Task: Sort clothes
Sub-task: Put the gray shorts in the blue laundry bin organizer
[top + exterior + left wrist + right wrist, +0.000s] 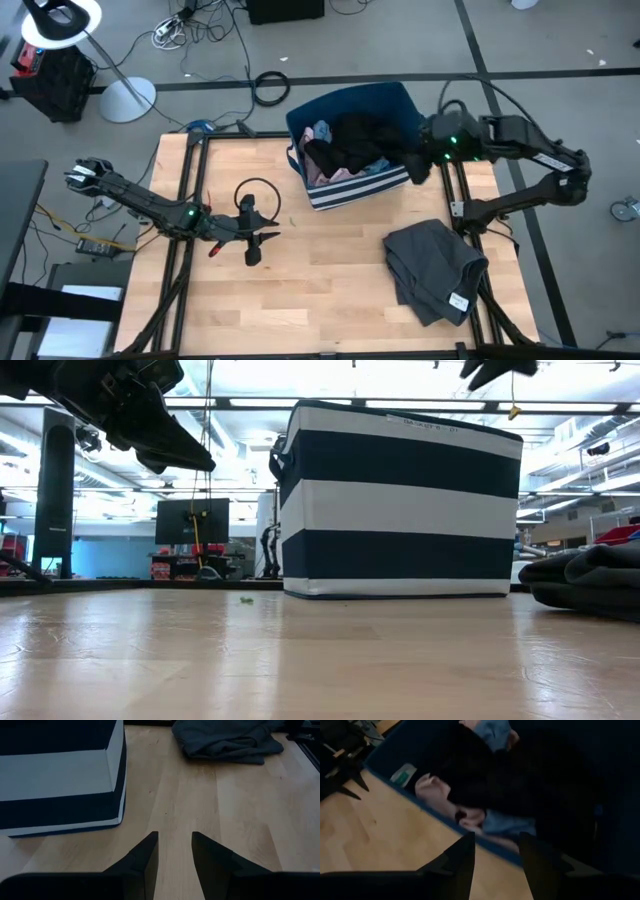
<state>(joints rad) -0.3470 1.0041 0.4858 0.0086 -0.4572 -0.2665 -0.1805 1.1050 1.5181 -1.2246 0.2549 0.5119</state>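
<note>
A navy bin with white stripes (350, 140) stands at the table's far middle, holding clothes: a black piece (362, 135), pink (432, 790) and light blue (492, 730) pieces. A dark grey garment (435, 268) lies crumpled flat on the table at the near right. My right gripper (495, 855) hovers open above the bin's right edge (415, 168) with nothing between its fingers. My left gripper (175, 852) stands open and empty over the table's left half (262, 242), facing the bin and the grey garment.
Bare wood lies between the bin (60, 775) and the grey garment (227, 740). A black cable loop (256, 195) lies near my left gripper. The table's dark frame rails run along its left and right edges. Cables and a lamp stand (125, 98) are on the floor beyond.
</note>
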